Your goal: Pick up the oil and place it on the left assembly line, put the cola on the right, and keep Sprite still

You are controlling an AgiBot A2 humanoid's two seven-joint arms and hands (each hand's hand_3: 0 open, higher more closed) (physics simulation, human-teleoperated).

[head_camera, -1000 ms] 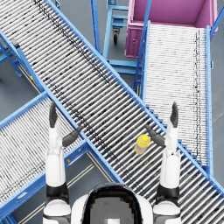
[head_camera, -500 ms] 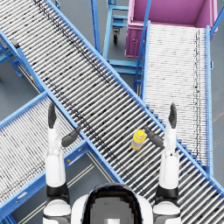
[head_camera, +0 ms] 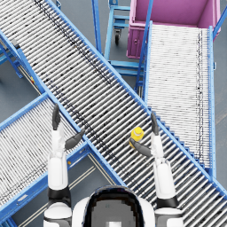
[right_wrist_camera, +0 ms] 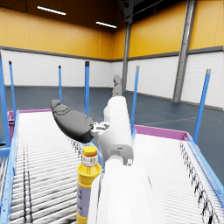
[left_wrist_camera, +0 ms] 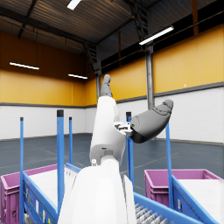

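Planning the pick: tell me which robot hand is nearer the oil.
Right. The right robot hand sits just beside the oil, open; the left robot hand is well away, across the belt.

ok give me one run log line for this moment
oil bottle: upright on middle conveyor | right hand: open, beside it, not gripping | left hand: open, holding nothing | oil not yet picked up

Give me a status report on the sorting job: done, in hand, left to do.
Done: nothing yet. The oil bottle stands on the middle conveyor, not on the left line. In hand: neither hand holds anything; the right hand is open beside the bottle, the left hand open above the left line. Left: grip the oil and move it; no cola or Sprite shows.
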